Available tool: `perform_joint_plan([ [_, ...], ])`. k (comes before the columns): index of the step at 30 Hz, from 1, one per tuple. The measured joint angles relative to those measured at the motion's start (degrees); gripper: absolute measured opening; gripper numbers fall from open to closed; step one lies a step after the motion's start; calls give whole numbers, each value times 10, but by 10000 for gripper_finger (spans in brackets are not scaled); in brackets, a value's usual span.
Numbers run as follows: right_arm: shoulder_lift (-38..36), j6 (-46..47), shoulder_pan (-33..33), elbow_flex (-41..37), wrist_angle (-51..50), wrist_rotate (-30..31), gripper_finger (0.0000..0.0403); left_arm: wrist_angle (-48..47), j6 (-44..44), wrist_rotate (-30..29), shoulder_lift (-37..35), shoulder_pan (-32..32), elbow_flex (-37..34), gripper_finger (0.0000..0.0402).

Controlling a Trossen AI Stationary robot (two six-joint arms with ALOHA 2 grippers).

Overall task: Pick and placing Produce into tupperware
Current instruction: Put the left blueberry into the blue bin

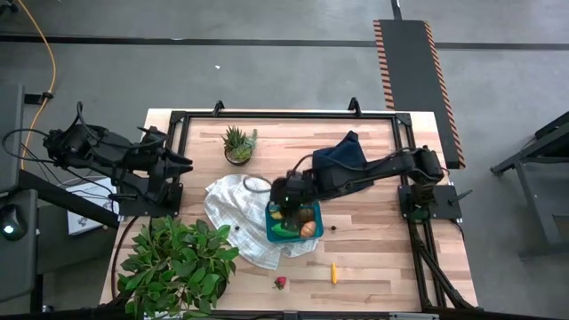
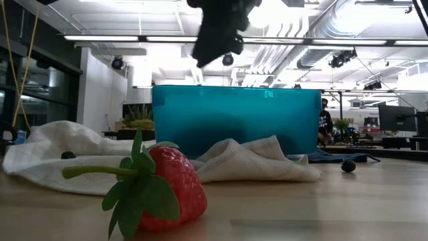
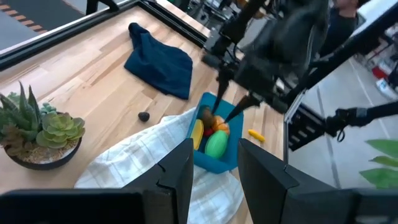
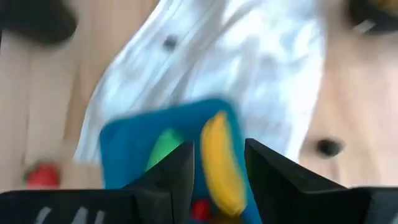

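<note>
Right claw (image 4: 217,163) open above tupperware (image 4: 134,146), nothing between fingers.

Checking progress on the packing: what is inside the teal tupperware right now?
The tupperware holds a yellow banana, a green fruit, a brown round one and something orange-red. Anything beneath them is covered.

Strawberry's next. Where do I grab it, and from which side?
Judging from the pictures: take the strawberry across its red body, coming straight down. It lies on its side on bare table, apart from the cloth and box, with leaves and stem sticking out toward the plant. Close the fingers across the body, clear of the stem.
</note>
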Motion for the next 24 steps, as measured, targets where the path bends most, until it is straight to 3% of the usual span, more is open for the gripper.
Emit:
perform_joint_plan([
  [5,-27,74,-38,0,49,71,133,0,5,3,1,0,0,111],
  [8,-35,119,-68,0,53,71,133,0,-4,-2,1,0,0,111],
  [15,-35,183,-128,0,52,-77,133,0,-9,-5,23,0,0,111],
  [24,-35,254,-177,0,-8,-139,133,1,12,24,88,0,0,111],
])
